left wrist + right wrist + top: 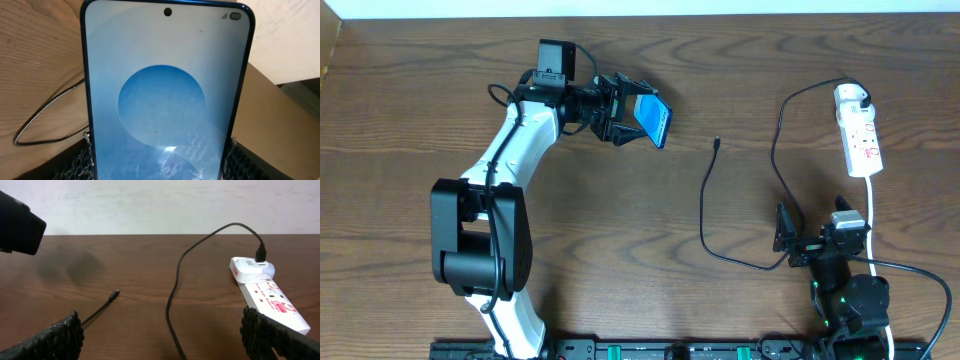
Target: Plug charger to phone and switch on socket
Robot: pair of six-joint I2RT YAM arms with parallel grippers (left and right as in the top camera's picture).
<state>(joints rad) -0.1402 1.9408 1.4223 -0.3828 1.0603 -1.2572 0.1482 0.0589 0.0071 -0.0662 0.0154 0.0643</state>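
A brown wooden table under a pale wall. The socket lies toward the table's right far corner, with the charger's white plug seated in its far end. The charger loops left of the socket, its tip lying loose on the wood. Well left of the socket, the left gripper is clamped on the phone, screen lit blue. Just nearer than the socket, the right gripper has its 2 jaws apart around nothing.

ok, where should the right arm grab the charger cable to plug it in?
Just behind the connector tip, from straight above with the right gripper, jaws across the cable. That end lies flat and free on the table, and a hold close to the tip should keep the limp lead from drooping.
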